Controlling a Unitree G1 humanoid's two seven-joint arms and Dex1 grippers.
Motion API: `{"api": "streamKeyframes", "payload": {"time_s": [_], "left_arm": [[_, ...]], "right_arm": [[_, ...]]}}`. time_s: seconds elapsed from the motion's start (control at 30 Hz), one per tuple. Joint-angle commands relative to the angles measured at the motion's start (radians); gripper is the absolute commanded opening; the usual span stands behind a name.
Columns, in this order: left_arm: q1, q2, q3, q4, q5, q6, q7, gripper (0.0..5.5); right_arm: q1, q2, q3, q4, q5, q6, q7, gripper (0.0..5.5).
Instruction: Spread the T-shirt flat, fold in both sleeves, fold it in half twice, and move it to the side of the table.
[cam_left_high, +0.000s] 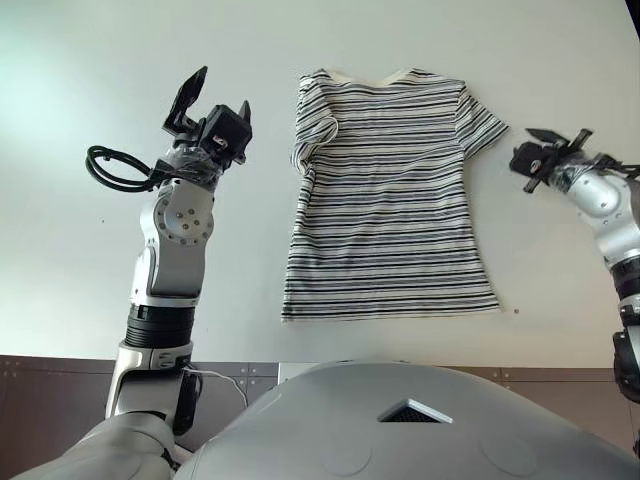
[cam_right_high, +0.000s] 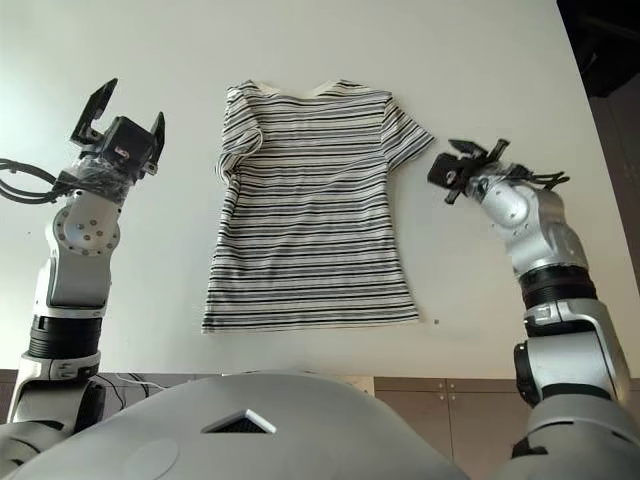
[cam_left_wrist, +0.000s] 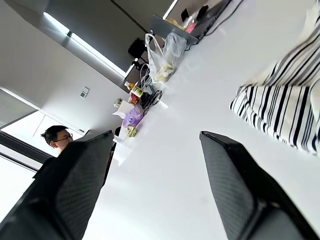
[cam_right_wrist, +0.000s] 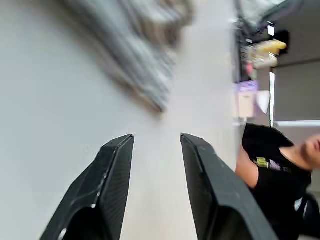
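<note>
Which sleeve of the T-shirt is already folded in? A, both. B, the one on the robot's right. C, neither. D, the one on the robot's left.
D: on the T-shirt, the left sleeve lies folded in over the body, while the right sleeve sticks out sideways, unfolded.
</note>
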Motion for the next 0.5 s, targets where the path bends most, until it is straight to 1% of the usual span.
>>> {"api": "streamKeyframes", "payload": {"time_s": [0.03,0.13,0.2,0.33,0.5], "left_arm": [[-0.011,-0.007,0.008,0.002,-0.004,0.01,0.006,3.19],[-0.002,-0.014,-0.004,0.001,0.003,0.001,0.011,3.19],[0.0,-0.017,-0.013,0.005,0.005,-0.005,0.01,3.19],[0.0,-0.024,-0.03,0.011,0.014,-0.012,0.011,3.19],[-0.009,-0.032,-0.05,0.021,0.019,-0.017,0.007,3.19]], "right_arm": [[-0.129,0.022,0.07,0.254,-0.091,-0.063,-0.089,1.7],[-0.218,0.049,0.104,0.401,-0.124,-0.115,-0.152,1.7],[-0.246,0.06,0.126,0.458,-0.143,-0.148,-0.18,1.7],[-0.287,0.099,0.201,0.506,-0.209,-0.201,-0.245,1.7],[-0.328,0.168,0.231,0.545,-0.218,-0.192,-0.288,1.7]]}}
